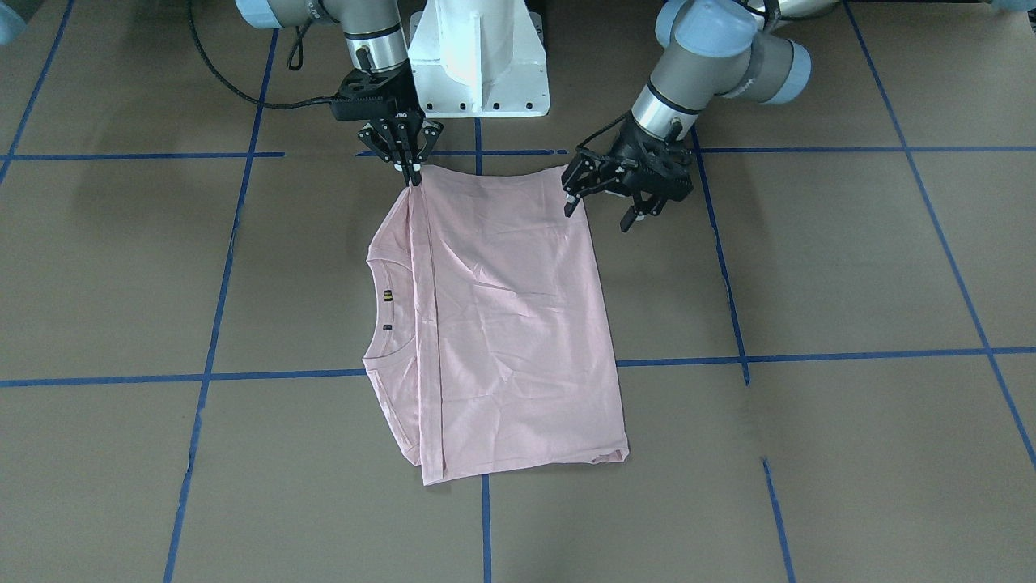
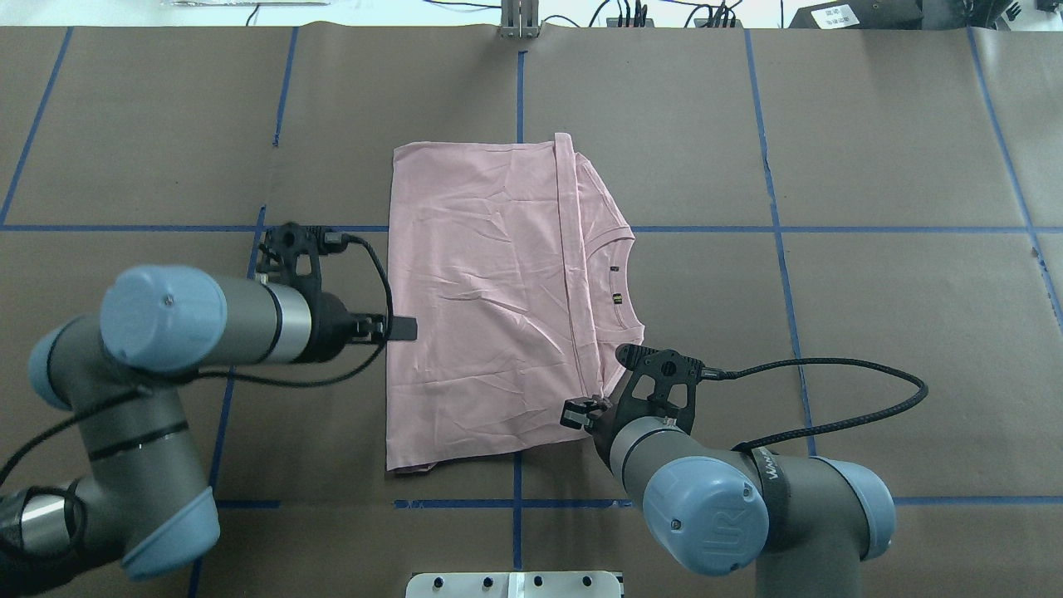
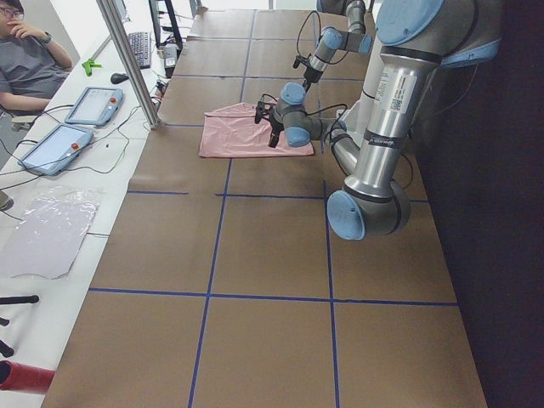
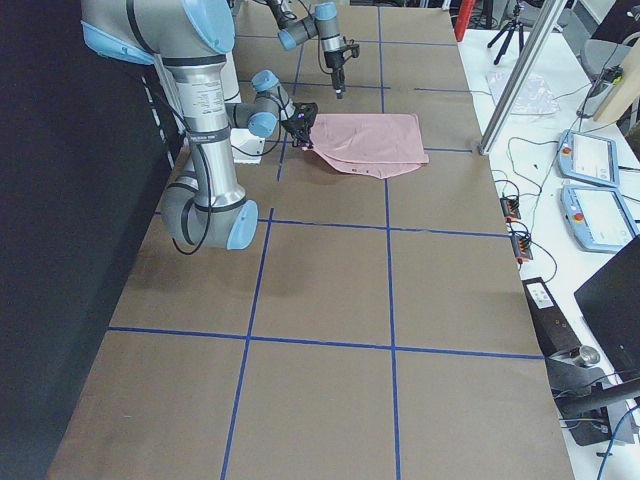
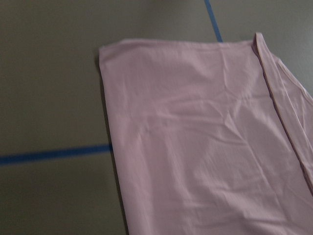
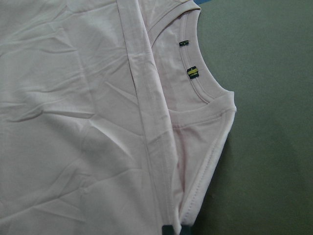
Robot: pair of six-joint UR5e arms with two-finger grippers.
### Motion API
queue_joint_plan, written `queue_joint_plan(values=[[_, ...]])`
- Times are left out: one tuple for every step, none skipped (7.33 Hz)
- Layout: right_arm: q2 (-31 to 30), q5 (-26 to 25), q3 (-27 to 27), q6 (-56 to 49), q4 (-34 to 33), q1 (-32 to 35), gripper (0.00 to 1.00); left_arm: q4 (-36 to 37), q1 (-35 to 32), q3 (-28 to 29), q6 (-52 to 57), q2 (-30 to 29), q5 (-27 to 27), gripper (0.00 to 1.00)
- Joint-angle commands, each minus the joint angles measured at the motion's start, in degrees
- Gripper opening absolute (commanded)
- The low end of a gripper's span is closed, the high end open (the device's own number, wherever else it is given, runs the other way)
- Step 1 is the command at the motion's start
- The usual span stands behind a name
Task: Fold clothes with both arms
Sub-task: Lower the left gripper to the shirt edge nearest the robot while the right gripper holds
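The pale pink T-shirt lies flat on the brown table, folded over itself, with its print hidden. Its ribbed collar peeks out from under the folded hem on one side. My right gripper slants down at the shirt's corner nearest the robot base, shut on the doubled hem edge. My left gripper is open at the shirt's other near corner, one fingertip over the cloth edge, with nothing between the fingers. The left wrist view shows only shirt and table.
The white pedestal base stands just behind the shirt. Blue tape lines grid the brown table. A black cable loops off the right wrist. A person sits by tablets beyond the far table edge.
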Motion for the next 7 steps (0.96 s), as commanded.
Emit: queue_joint_plan(values=[[-0.04, -0.07, 0.04, 0.02, 0.00, -0.05, 0.00, 4.33, 10.84, -1.38, -13.13, 1.15, 7.25, 0.51], [-0.04, -0.07, 0.04, 0.02, 0.00, -0.05, 0.00, 5.67, 11.83, -1.03, -13.27, 1.14, 7.26, 0.42], [-0.04, -0.07, 0.04, 0.02, 0.00, -0.05, 0.00, 6.03, 11.84, -1.02, -13.10, 1.49, 7.26, 0.43], [-0.04, -0.07, 0.04, 0.02, 0.00, -0.05, 0.00, 6.21, 11.93, -1.02, -13.10, 1.76, 7.26, 0.43], [-0.04, -0.07, 0.04, 0.02, 0.00, -0.05, 0.00, 7.43, 11.93, -1.11, -13.10, 1.67, 7.26, 0.43], [-0.04, -0.07, 0.04, 0.02, 0.00, -0.05, 0.00, 7.71, 11.93, -1.20, -13.10, 1.67, 7.26, 0.43], [-0.04, -0.07, 0.04, 0.02, 0.00, -0.05, 0.00, 7.71, 12.02, -1.11, -13.10, 1.59, 7.18, 0.43]])
